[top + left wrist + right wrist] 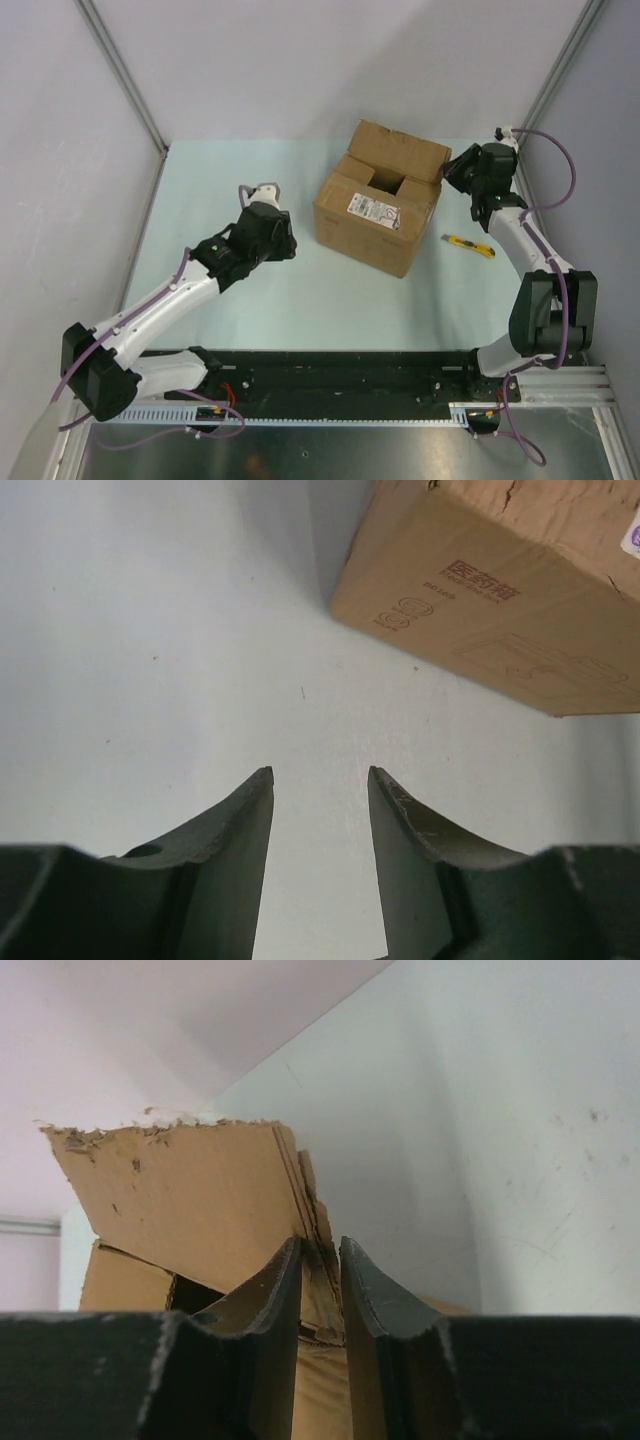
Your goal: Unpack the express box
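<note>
- The express box [378,200] stood on the bench [250,300] right of centre, well back from the arm bases. Its white label [372,208] faced up and toward the near-left side.
- Its top flaps were partly parted, and a dark square gap showed in the middle. What lay inside could not be made out.
- The right pincer [320,1245] sat at the box's right upper edge. Its jaws were nearly together and nipped the thin edge of a raised cardboard flap [180,1190].
- The left pincer [320,775] hung well above bare bench to the left of the box, apart from it. Its jaws stood moderately open with nothing between them.
- A yellow utility knife [468,246] lay on the bench just right of the box, beside the right arm, and neither pincer touched it.
- The step in hand appeared to be opening the top, with the right arm folding its flap outward.
- Next, that flap would likely need swinging clear without dragging the carton. The left pincer would have to close in, either to steady the box or to take the opposite flap.
- The thin grip on the edge could slip, or it could tear the cardboard.
</note>
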